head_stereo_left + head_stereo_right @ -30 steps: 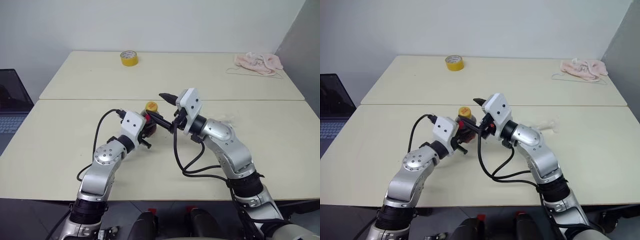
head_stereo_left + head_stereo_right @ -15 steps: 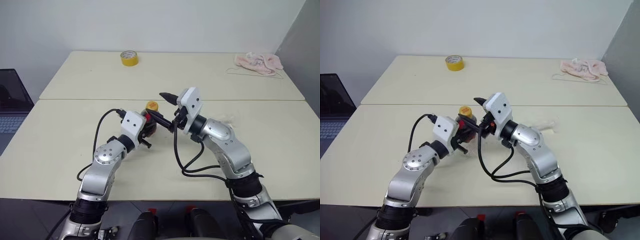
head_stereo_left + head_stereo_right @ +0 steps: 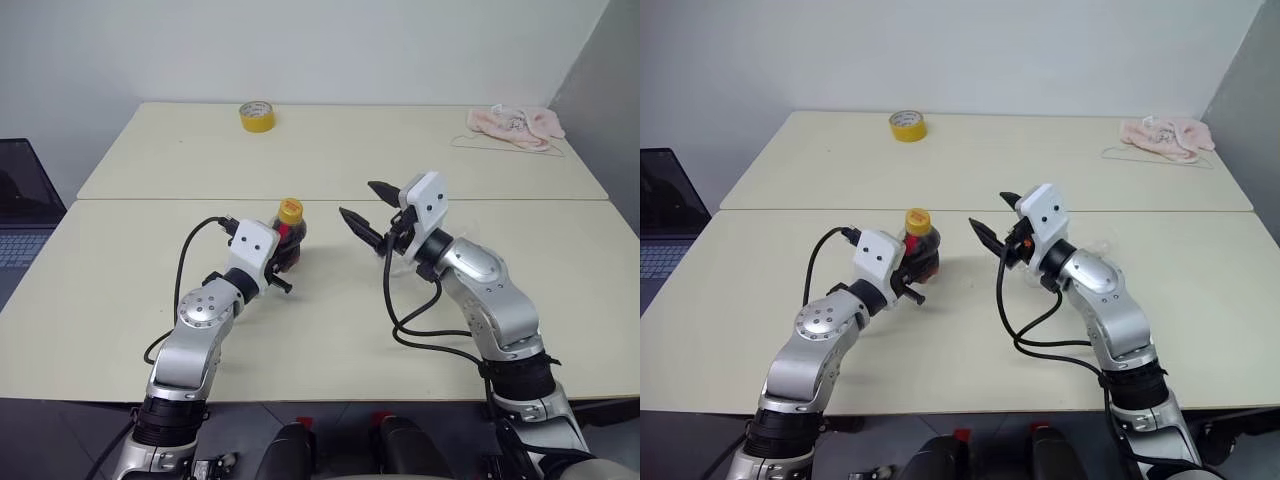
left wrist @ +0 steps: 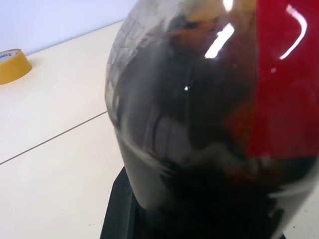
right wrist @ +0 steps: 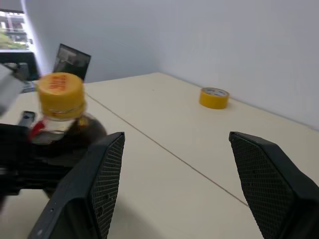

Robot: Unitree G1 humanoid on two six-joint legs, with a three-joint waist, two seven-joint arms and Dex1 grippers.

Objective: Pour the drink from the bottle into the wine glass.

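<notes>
The bottle (image 3: 289, 238) is small and squat, with a yellow-orange cap (image 3: 290, 210) and a red strip at its neck. It stands upright near the table's middle, and the dark drink (image 4: 199, 129) shows through its side. My left gripper (image 3: 287, 252) is shut on the bottle's body. My right gripper (image 3: 358, 199) hangs open in the air to the right of the bottle, pointing at it, with nothing between its fingers (image 5: 99, 189). The wine glass (image 3: 1098, 242) shows as a faint clear shape behind my right forearm, mostly hidden.
A yellow tape roll (image 3: 258, 115) lies at the far side of the back table. A pink cloth (image 3: 515, 125) lies at the far right. A laptop (image 3: 20, 215) sits off the left edge. A seam (image 3: 150, 199) runs between the two tables.
My right gripper has drawn away to the right from the bottle's cap and stays open. The left gripper keeps its hold on the bottle.
</notes>
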